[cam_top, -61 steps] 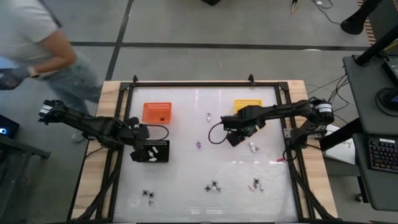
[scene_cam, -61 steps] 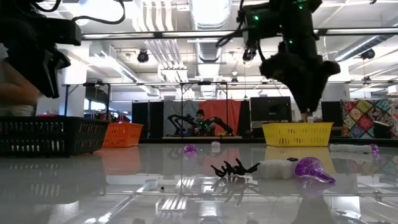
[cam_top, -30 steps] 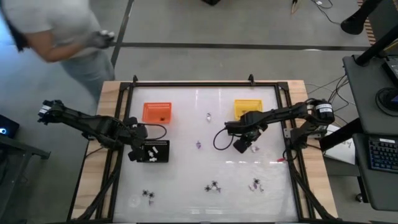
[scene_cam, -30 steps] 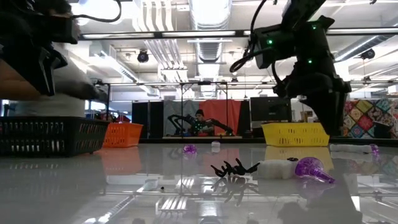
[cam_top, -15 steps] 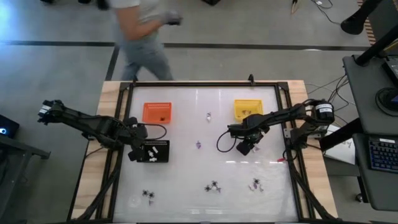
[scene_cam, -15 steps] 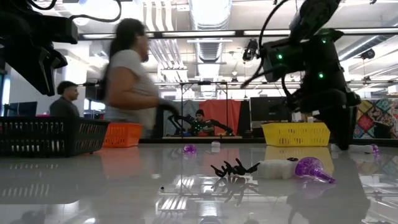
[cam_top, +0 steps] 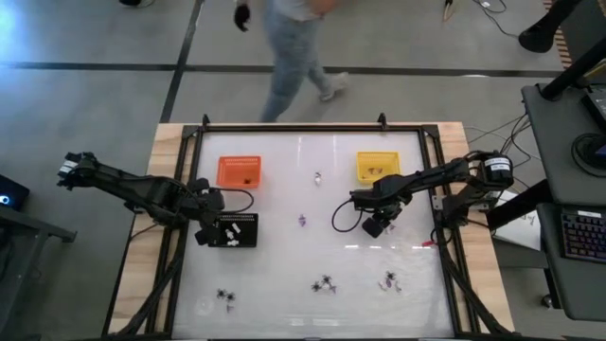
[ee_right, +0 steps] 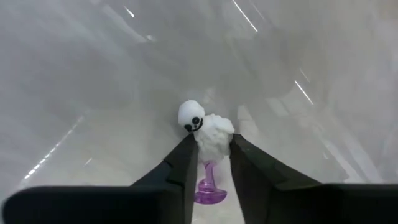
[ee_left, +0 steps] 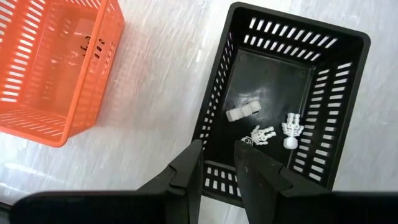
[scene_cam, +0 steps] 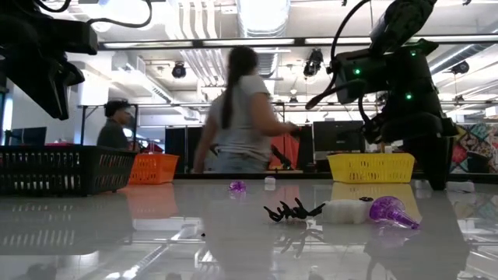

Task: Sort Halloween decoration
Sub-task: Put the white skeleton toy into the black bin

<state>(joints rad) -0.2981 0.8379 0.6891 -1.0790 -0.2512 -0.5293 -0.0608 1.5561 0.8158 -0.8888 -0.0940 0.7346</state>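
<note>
While my right jaws [ee_right: 210, 163] sit low over the desk [cam_top: 284, 265], I see them narrowly apart with a white skull-headed trinket [ee_right: 205, 130] lodged at their tips and a small purple stemmed trinket [ee_right: 209, 186] lying on the desk between the fingers; whether the pads are actually pressing the white piece I cannot tell. From above, that gripper sits just in front of the yellow tray [cam_top: 377, 166], toward the desk's right side. My left jaws [ee_left: 217, 171] are parted by a slim gap and grip nothing, hovering over the near wall of the black tray [ee_left: 345, 99]. Inside that tray lie three white trinkets: a small blocky piece [ee_left: 243, 111], a bony hand-like one [ee_left: 262, 134] and a little skeleton figure [ee_left: 291, 129]. Beside it stands the orange tray [ee_left: 93, 81], with a faint small item on its floor. Farther out, loose trinkets are scattered on the desk: a black spider [cam_top: 325, 283] near the front middle, another black spider [cam_top: 225, 297] at the front left, a purplish piece [cam_top: 388, 280] at the front right, a small purple one [cam_top: 302, 221] near the centre and a white one [cam_top: 317, 177] farther back. Beyond the desk, a person [scene_cam: 237, 117] walks past.
</note>
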